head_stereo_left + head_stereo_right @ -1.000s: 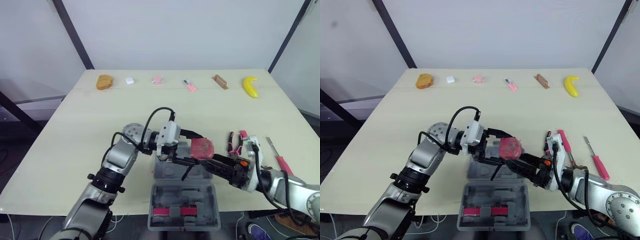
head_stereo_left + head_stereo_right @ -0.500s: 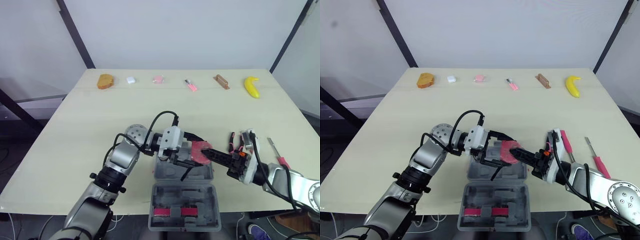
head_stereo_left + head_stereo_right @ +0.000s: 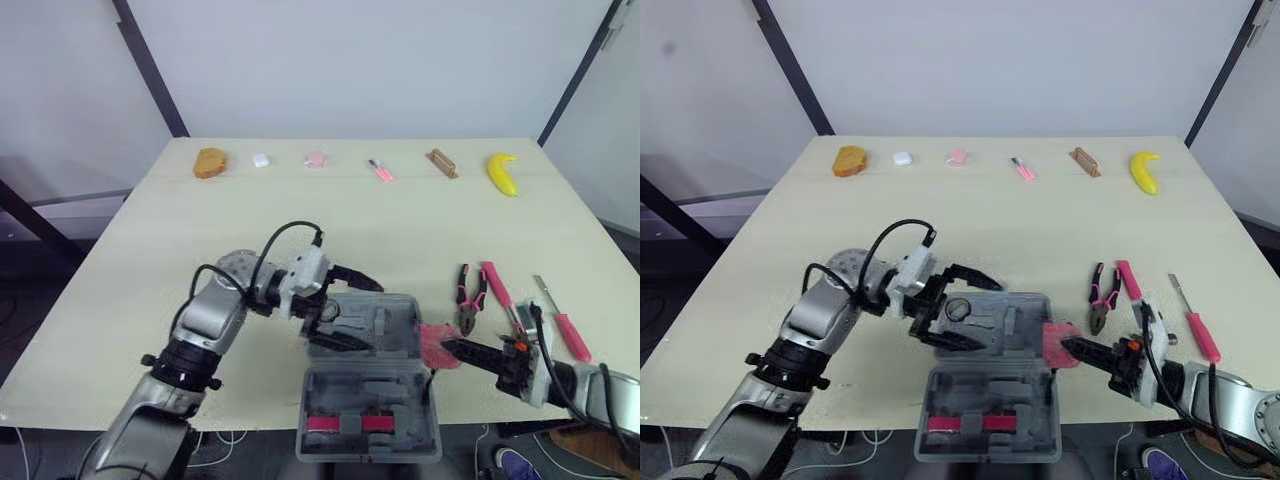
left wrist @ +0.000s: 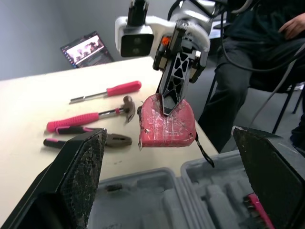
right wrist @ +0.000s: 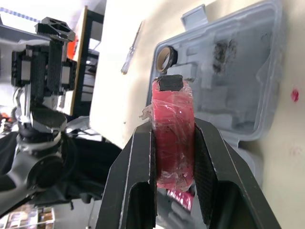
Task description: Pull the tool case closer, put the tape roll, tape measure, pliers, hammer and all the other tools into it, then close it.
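Since your right gripper (image 3: 447, 347) has both fingers clamped on the flat sides of the pink tape measure (image 3: 434, 343), it hangs edge-on right at the right rim of the open tool case (image 3: 385, 325). I'd guess that grip makes it easier to slot into a moulded pocket. I can't tell if it's touching the rim yet. Your left gripper (image 3: 352, 314) is spread wide and empty over the tray's left end, near the tape roll (image 3: 960, 308) already seated there, but not touching the case. Watch the tape measure's dangling strap (image 4: 202, 152), it could snag the rim. The pliers (image 3: 468, 300), hammer (image 3: 497, 288) and screwdriver (image 3: 560, 318) lie beside your right arm, so mind the swing.
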Motion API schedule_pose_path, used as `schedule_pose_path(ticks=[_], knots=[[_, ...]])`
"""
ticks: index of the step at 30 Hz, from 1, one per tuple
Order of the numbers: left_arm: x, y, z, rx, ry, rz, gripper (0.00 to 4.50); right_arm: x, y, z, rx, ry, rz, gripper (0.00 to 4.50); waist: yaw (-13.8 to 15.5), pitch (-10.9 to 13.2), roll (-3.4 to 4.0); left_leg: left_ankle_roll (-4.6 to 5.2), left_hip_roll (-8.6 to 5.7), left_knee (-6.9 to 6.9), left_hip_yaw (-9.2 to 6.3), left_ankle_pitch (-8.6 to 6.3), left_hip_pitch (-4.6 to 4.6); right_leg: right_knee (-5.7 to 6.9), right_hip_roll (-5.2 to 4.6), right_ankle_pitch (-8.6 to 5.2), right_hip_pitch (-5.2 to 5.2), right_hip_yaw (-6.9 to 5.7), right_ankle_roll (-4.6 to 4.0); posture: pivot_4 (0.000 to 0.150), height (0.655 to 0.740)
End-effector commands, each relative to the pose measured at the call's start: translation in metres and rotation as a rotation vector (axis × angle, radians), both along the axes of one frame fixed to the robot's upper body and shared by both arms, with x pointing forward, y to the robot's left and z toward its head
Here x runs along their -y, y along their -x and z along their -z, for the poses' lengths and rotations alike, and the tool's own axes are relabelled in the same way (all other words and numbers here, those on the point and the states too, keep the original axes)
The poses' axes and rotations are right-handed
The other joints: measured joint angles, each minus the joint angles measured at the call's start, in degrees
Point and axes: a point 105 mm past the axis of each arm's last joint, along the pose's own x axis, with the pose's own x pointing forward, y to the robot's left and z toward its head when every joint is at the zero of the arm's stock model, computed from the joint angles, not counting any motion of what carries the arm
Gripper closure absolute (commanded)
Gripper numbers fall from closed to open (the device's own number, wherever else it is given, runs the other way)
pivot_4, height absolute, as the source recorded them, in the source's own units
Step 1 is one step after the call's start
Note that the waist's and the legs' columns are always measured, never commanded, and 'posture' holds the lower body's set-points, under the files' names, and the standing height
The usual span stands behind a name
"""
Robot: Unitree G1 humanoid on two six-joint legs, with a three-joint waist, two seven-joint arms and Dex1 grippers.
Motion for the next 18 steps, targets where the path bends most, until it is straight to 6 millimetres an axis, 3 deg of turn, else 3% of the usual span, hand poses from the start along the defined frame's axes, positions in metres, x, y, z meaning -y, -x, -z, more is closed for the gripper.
schedule_pose_path(ticks=[1,7,13,18], knots=[[-0.014,0.018,-0.011,0.003,-0.015,0.067,0.00,0.025,-0.001,0.016,-0.014,0.057,0.034,4.02,-0.1,0.0,0.00,0.00,0.00,0.00,0.03,0.00,0.01,0.00,0.00,0.00,0.00,0.03,0.00,0.150,0.7400],[-0.019,0.032,-0.011,-0.004,-0.052,0.078,0.00,0.033,-0.005,0.041,-0.029,0.133,0.017,4.02,0.1,0.0,0.04,0.00,0.03,-0.01,0.05,0.00,0.03,-0.02,0.01,0.00,0.00,0.06,0.00,0.150,0.7400],[-0.020,0.038,-0.011,-0.018,-0.046,0.059,0.00,0.016,-0.008,0.045,-0.051,0.040,0.009,4.02,-0.3,0.0,-0.07,0.00,0.18,-0.02,0.13,0.00,0.13,-0.01,0.20,0.00,0.02,0.20,-0.01,0.150,0.7400],[-0.021,0.040,-0.009,-0.023,-0.042,0.037,0.00,0.017,-0.003,0.052,-0.066,0.060,0.023,4.02,-0.2,0.0,-0.06,0.00,0.28,-0.05,0.15,-0.01,0.18,-0.01,0.37,0.00,0.01,0.26,-0.04,0.150,0.7400]])
